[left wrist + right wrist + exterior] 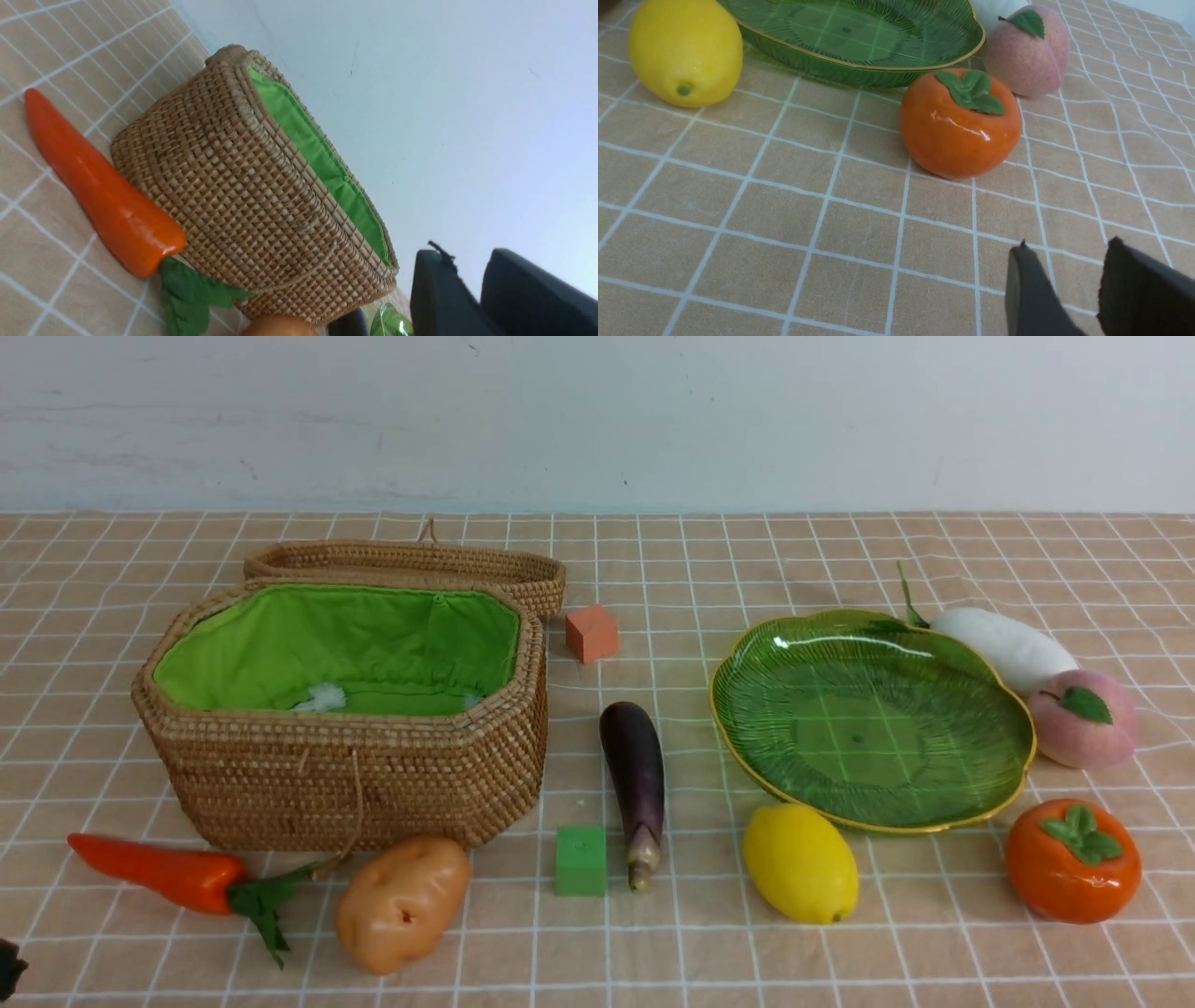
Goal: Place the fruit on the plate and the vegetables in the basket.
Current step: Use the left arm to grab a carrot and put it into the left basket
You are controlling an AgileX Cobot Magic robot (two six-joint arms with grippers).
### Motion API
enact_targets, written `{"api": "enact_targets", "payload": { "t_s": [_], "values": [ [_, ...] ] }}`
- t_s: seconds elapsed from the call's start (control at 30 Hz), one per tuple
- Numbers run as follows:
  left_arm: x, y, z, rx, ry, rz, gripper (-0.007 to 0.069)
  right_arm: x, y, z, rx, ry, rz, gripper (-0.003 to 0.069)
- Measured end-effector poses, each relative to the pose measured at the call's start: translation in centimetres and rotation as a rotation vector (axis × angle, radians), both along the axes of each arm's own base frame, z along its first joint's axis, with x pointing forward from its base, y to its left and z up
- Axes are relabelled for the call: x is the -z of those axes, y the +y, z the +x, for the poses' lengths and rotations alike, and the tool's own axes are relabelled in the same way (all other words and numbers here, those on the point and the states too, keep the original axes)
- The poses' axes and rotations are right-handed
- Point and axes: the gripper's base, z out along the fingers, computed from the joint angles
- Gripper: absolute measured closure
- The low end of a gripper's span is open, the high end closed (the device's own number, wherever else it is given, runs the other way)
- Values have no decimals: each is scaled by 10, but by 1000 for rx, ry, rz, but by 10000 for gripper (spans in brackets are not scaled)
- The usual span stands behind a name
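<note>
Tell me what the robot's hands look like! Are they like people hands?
Not really. Each is just a two-part pincher. The left gripper has thick, smooth black fingers with rounded ends; one tip has a little frayed bit. The right gripper has flat, matte black fingers with pointier tips. No cables or markings show, and the arms themselves are out of view.
</note>
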Motion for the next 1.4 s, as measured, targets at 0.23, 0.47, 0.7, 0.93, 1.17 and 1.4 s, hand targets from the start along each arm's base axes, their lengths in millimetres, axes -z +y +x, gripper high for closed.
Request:
{"api": "enact_targets", "payload": {
  "t_s": [0.23, 0.47, 0.7, 0.93, 1.17, 1.4],
  "values": [
    [-48, -10, -3, 129, 65, 253, 638, -1, 0, 1, 3, -19, 7, 418],
    [-74, -32, 15, 574, 554, 665, 638, -18, 6, 5, 97, -201, 783, 418],
    [-72, -40, 44, 741, 737, 774, 638, -27, 2, 5, 139, -286, 1079, 418],
    [-85, -40, 53, 717, 646, 840, 638, -59, 34, -9, -105, 117, 981, 469],
    [-114, -40, 76, 662, 652, 841, 638, -142, 51, -13, -396, 457, 572, 484],
    [-117, -21, 129, 490, 873, 943, 638, -197, 54, -11, -542, 457, 384, 484]
  ]
}}
